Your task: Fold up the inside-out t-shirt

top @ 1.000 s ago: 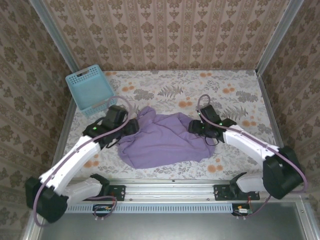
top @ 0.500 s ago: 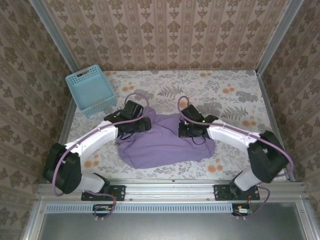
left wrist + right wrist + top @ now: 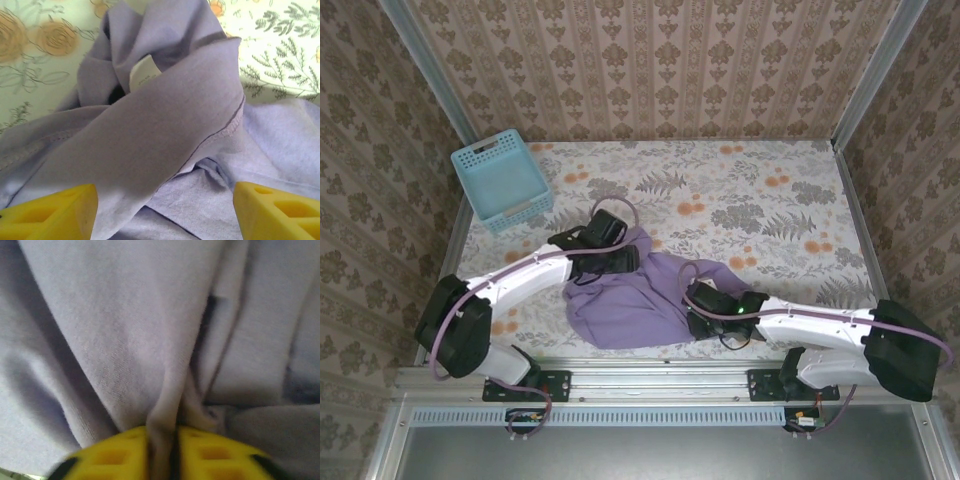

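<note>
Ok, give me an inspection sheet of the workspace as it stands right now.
Surface: floral table cover, flat.
Job's things: lavender t-shirt crumpled near the front edge, white label showing.
Clutter: light-blue lattice basket, far left corner, apart from the shirt.
Pincers: left pincer open over the cloth; right pincer shut on a fold of the shirt.
Cables: purple cables looped at the wrists.
Surroundings: wallpapered walls on three sides.

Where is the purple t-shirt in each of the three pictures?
Top external: t-shirt bunched on the flowered table cover, near middle.
Left wrist: it fills the centre, cover at the top corners.
Right wrist: a fold pinched by the right gripper.
Shared landmark: the flowered table cover.
</note>
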You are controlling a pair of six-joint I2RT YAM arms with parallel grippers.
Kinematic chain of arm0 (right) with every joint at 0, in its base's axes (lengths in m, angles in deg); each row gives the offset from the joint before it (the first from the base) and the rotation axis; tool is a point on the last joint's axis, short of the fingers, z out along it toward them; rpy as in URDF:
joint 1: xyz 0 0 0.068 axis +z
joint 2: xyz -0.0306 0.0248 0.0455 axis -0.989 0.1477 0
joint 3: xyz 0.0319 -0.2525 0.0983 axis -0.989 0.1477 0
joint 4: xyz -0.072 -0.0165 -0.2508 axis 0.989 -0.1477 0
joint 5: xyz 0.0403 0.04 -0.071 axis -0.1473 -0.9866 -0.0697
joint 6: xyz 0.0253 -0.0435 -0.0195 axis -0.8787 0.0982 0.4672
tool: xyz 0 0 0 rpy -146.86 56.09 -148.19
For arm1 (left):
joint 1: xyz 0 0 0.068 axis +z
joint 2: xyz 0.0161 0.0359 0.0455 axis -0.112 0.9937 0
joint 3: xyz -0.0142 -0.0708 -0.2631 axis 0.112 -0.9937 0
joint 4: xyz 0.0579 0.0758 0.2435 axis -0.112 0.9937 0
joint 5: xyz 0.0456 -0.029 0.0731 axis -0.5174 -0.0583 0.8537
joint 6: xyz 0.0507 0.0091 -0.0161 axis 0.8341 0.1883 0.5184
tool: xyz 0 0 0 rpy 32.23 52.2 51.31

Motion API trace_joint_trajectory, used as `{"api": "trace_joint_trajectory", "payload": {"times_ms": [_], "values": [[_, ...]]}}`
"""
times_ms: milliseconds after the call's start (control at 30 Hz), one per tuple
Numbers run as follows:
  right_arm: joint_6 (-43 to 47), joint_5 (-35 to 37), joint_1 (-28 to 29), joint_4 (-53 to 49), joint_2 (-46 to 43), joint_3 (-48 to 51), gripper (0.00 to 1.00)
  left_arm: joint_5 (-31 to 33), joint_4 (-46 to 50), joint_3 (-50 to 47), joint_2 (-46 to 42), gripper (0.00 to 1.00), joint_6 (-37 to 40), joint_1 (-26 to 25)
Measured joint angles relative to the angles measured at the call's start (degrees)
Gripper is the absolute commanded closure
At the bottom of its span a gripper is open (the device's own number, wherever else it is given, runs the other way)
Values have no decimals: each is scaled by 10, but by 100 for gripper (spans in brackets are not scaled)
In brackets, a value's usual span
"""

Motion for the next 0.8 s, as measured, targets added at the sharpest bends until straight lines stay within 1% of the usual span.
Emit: {"api": "trace_joint_trajectory", "payload": {"times_ms": [67,133,233,333,400,500,667,800], "values": [[1,4,-2,-14,-16,-12,56,0,-2,2,11,28,-3,-13],[3,10,-18,-38,-42,-36,53,0,-3,9,23,28,-7,-29],[9,15,-94,-56,-91,-70,50,0,-7,29,42,28,-11,-49],[21,7,-192,-56,-113,-77,48,-3,-12,55,66,28,-11,-62],[27,1,-247,-59,-96,-76,47,-2,-9,82,88,27,-11,-72],[35,-23,-295,-59,-56,-71,45,-3,-10,122,119,27,-11,-95],[37,-69,-334,-25,-11,-42,46,-13,-9,176,167,31,-9,-139],[32,-123,-336,27,-2,-19,47,-21,-13,198,204,41,-3,-164]]}}
